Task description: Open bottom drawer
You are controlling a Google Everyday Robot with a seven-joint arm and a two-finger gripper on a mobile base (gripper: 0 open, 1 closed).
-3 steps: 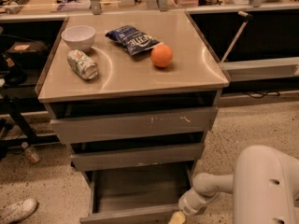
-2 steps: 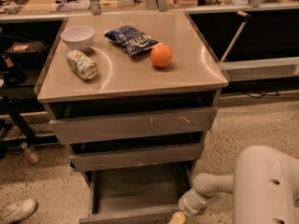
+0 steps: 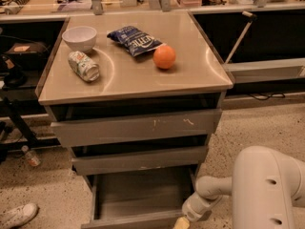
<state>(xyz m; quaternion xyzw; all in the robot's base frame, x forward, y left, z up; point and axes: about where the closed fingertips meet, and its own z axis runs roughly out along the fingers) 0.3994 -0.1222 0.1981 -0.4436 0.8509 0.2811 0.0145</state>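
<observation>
On the cabinet top (image 3: pixel 143 78), the bowl (image 3: pixel 79 37) sits at ten o'clock from the middle, the can (image 3: pixel 83 66) at nine just before it, the chip bag (image 3: pixel 135 40) at twelve and the orange (image 3: pixel 164 57) at three. Below, the bottom drawer (image 3: pixel 138 194) juts out before the middle drawer (image 3: pixel 140 160), with the gripper (image 3: pixel 183 222) at its five o'clock corner.

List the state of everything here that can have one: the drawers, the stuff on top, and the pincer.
bottom drawer: pulled out, grey tray showing
middle drawer: in, or nearly so
top drawer: in, or nearly so
bowl: upright
can: lying on its side
chip bag: lying flat
orange: whole, resting on the cabinet top
pincer: low, at the bottom drawer's right front corner
</observation>
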